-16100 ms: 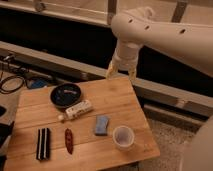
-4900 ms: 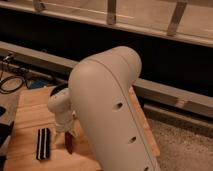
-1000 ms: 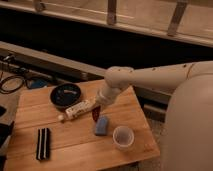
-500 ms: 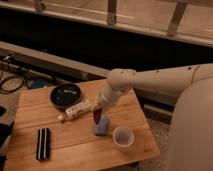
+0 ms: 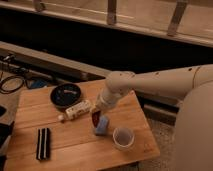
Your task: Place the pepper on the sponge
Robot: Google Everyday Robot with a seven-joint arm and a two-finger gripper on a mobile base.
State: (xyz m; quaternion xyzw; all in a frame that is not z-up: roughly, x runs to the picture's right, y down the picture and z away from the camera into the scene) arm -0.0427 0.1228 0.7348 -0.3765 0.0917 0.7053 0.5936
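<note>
The pepper (image 5: 94,119) hung upright from the tip of the claw (image 5: 96,111), its dark-red body pointing down at the near-left end of the sponge (image 5: 103,126). Its lower tip was at the sponge's edge, though whether the two touched could not be made out. The claw was closed on the pepper's upper end, pinching it narrowly (only the lower part of the pepper showed beneath it). The sponge, a light-blue pad, lay flat on the bench (image 5: 70,150) directly below the claw and a little to its right.

Just left of the claw lay a white bottle (image 5: 75,110) on its side, its far end nearly under the claw's wrist. Beyond the bottle, up and to the left of the claw, sat a black bowl (image 5: 65,95). Down and to the right of the claw, just past the sponge, stood a white cup (image 5: 123,137), upright and open, apart from the sponge. Well off to the claw's lower left, near the bench's front edge, lay a flat black-and-white striped object (image 5: 43,144). The pale arm (image 5: 160,85) reached in from the right to carry the claw.
</note>
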